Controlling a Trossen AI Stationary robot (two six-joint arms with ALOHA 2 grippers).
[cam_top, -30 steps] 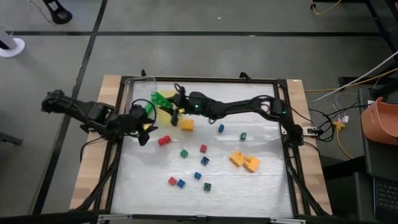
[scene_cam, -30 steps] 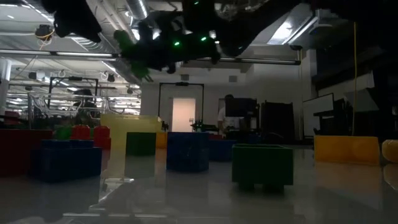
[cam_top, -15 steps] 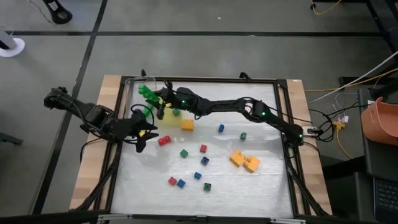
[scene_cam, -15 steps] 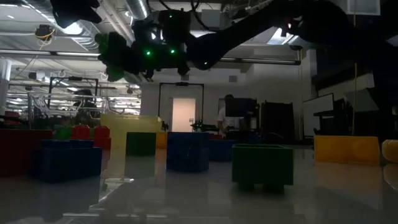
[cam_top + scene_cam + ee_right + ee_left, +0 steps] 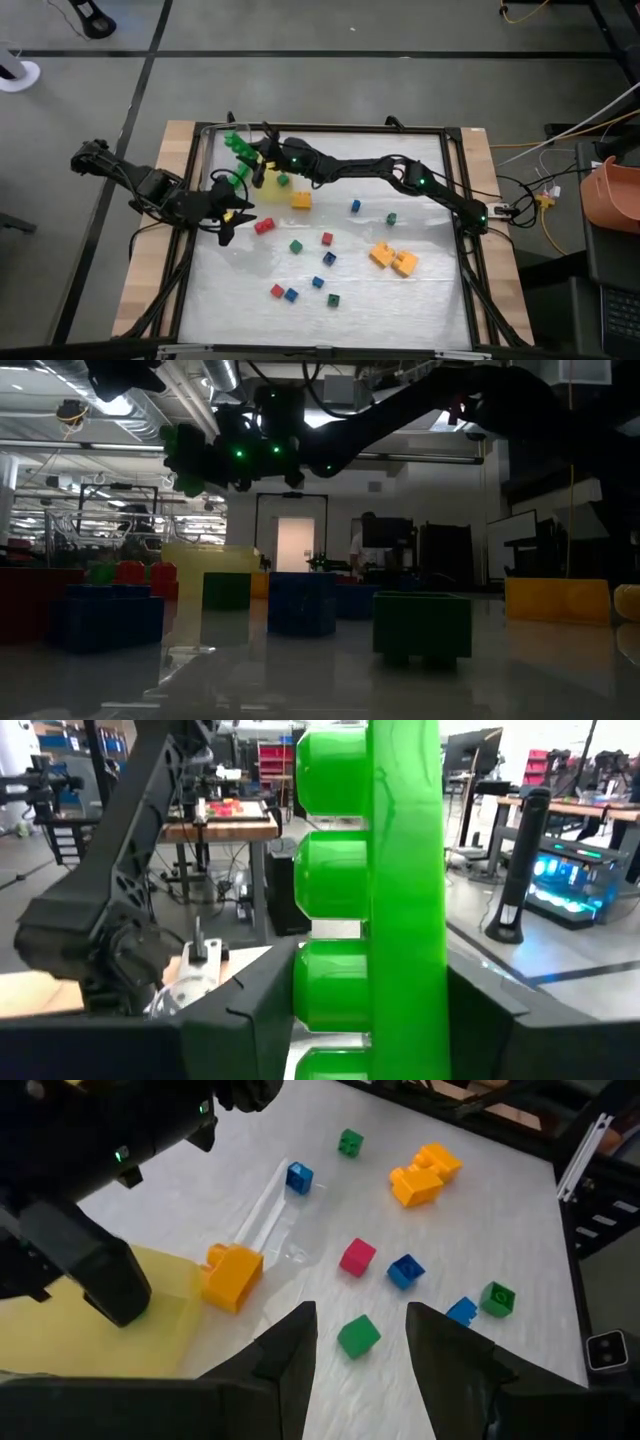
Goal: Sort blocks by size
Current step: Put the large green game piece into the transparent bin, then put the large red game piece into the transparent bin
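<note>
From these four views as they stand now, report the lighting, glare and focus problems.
Low view: backlit by bright ceiling lights, so the right gripper and the blocks are near silhouettes, mirrored on the glossy table.
Right wrist view: the long green brick spans the frame's height, soft with closeness.
High view: evenly lit.
Left wrist view: evenly lit, though the yellow tray looks washed out.

Two dark jointed arms [image 5: 360, 172], small green indicator lights.
</note>
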